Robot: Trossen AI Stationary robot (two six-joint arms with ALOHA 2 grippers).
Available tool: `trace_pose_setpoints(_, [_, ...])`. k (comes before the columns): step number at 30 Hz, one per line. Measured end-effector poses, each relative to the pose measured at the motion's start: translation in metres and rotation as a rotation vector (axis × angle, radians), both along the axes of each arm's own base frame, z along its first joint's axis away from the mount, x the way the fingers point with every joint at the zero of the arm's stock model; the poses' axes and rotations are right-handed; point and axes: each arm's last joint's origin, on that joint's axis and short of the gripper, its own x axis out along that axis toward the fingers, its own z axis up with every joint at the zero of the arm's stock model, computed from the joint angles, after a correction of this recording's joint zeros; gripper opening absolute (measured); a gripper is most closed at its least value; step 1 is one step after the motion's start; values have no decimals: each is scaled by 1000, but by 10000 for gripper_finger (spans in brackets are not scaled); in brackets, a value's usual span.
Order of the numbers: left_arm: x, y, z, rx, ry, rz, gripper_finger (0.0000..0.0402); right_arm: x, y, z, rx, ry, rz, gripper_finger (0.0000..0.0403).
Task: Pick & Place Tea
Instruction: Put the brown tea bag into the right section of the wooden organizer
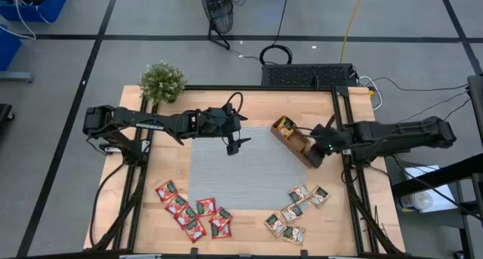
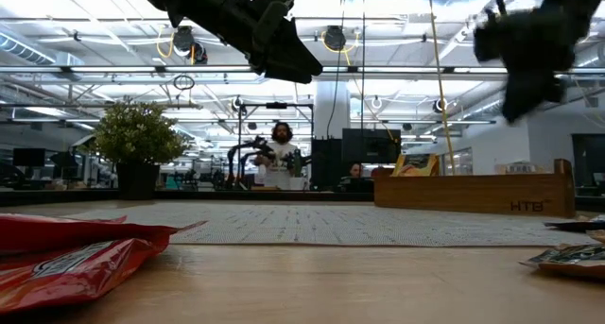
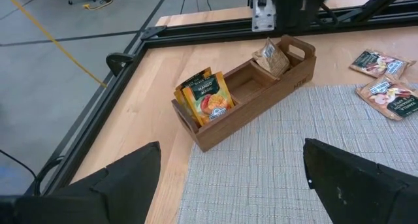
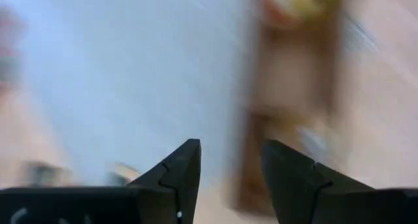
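Overhead, the right gripper (image 1: 320,155) hangs above the near end of the brown wooden compartment tray (image 1: 290,142), which lies slantwise across the far right corner of the grey woven mat (image 1: 241,168). Its two dark fingers (image 4: 179,168) stand a little apart with nothing between them. The left gripper (image 1: 234,145) hovers over the mat's far edge, jaws spread wide and empty; its wrist view looks between its two dark fingers (image 3: 130,172) toward the tray. In that tray, orange-yellow square tea sachets (image 3: 206,96) stand upright in the end compartment, the middle compartment shows bare wood, and a pale sachet (image 3: 271,57) leans in the compartment at the handle end. The other tea lies on the table near its front edge: a cluster of red flat sachets (image 1: 192,212) partly overlapping each other just off the mat's front left corner, and a looser group of pale sachets with dark green print (image 1: 296,210) off the mat's front right corner, well apart from the red ones. A small green potted plant (image 1: 161,81) sits at the table's far left corner. In the low view a person (image 2: 280,159) is in the room beyond the table, and the red sachets fill the near left foreground.
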Motion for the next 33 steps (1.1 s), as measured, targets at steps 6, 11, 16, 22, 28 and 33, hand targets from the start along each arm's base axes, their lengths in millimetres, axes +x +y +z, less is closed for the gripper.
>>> trace_pose_setpoints(6, [0,0,0,0,0,0,365,25,16,8,-69,-428,190,141])
trace_pose_setpoints(11, [0,0,0,0,0,0,365,36,8,22,1,-185,172,69])
trace_pose_setpoints(16, [0,0,1,1,-9,0,365,55,8,27,-105,224,153,8])
trace_pose_setpoints(22, [1,0,2,3,-27,0,365,67,6,-18,-119,588,198,0])
trace_pose_setpoints(28, [1,0,3,3,-30,0,365,68,4,-44,-115,633,203,0])
trace_pose_setpoints(33, [1,0,3,3,-30,-1,365,61,4,-56,-110,665,179,0])
